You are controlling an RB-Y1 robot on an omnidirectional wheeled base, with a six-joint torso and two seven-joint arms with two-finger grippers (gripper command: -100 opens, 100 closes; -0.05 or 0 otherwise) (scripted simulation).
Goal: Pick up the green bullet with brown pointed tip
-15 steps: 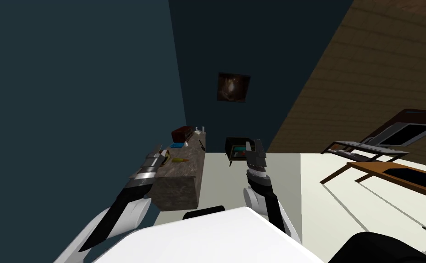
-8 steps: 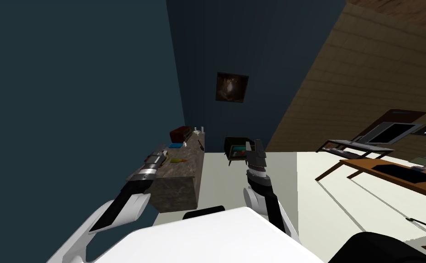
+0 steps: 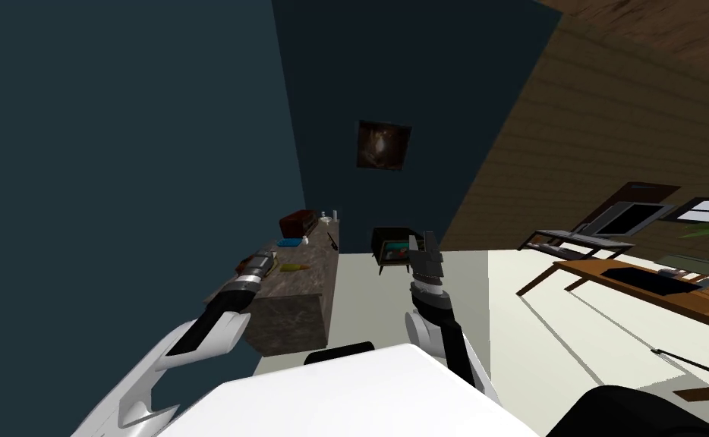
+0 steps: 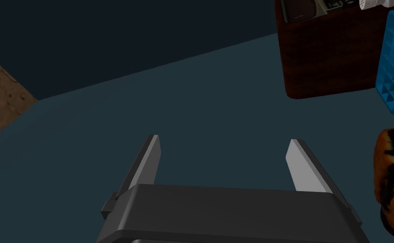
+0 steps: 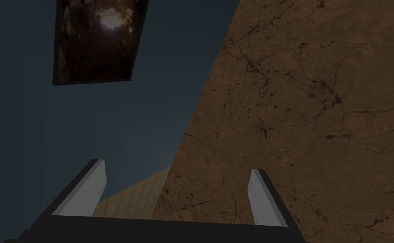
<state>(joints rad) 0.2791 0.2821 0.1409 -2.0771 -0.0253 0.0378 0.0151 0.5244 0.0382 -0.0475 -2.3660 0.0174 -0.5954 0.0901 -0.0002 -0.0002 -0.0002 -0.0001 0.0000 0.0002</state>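
Head cam: high up, pitched slightly down & fwd, rolled, very wide lens. Far from everything. Takes in counter (image 3: pixel 300 292), box (image 3: pixel 298 223) & tray (image 3: pixel 292 242) at its far end, blue wall (image 3: pixel 118 152), picture (image 3: pixel 382 145), ceiling (image 3: pixel 649 19), both arms small.

L wrist cam: behind left gripper (image 4: pixel 223 145), low over counter, looking along fingers at blue wall. Box & tray close, out past one fingertip, off to that side. Shared w/ head cam: box, tray, wall.

R wrist cam: behind right gripper (image 5: pixel 177 166), aimed up & away from floor. Picture past one fingertip, ceiling past the other. Shared w/ head cam: picture, ceiling, wall.
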